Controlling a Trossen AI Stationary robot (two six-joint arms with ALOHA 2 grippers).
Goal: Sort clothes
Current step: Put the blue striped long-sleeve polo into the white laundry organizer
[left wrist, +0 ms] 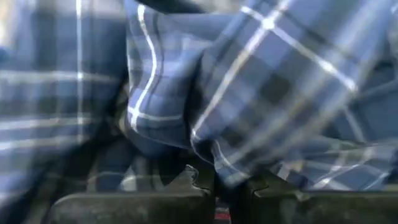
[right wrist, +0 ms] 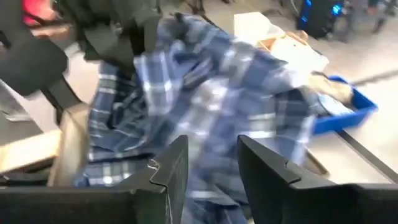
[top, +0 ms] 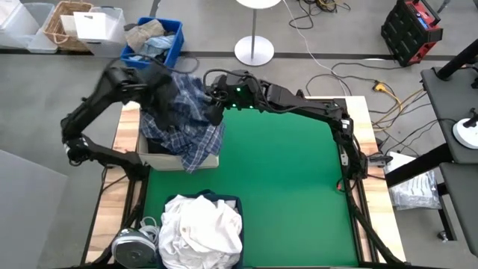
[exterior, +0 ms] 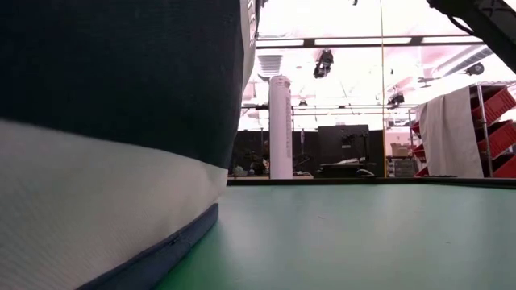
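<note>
The blue-and-white plaid shirt (top: 183, 119) is bunched up at the table's far left. Its lower part lies over the rim of a pale box (top: 160, 158). My left gripper (left wrist: 225, 190) is shut on the shirt's upper part, with the plaid cloth (left wrist: 261, 93) filling its wrist view. My right gripper (right wrist: 208, 171) stands open right beside the shirt (right wrist: 205, 106), on its right side (top: 214, 99). Whether it touches the cloth, I cannot tell. A heap of white clothes (top: 202, 228) lies in a dark bin at the near edge. My left gripper pinches a bunched fold of the plaid shirt (left wrist: 227, 168) between its two fingers (left wrist: 199, 183); how many layers, I cannot tell. The shirt's upper part is raised at the gripper, and its lower part (top: 198, 153) drapes over the box.
A blue bin (top: 173, 45) holding a tan and pale-blue bundle stands beyond the table's far left corner, with baskets beside it. The dark bin's wall (exterior: 113, 161) fills the left of the low view. The green mat (top: 284, 172) stretches to the right.
</note>
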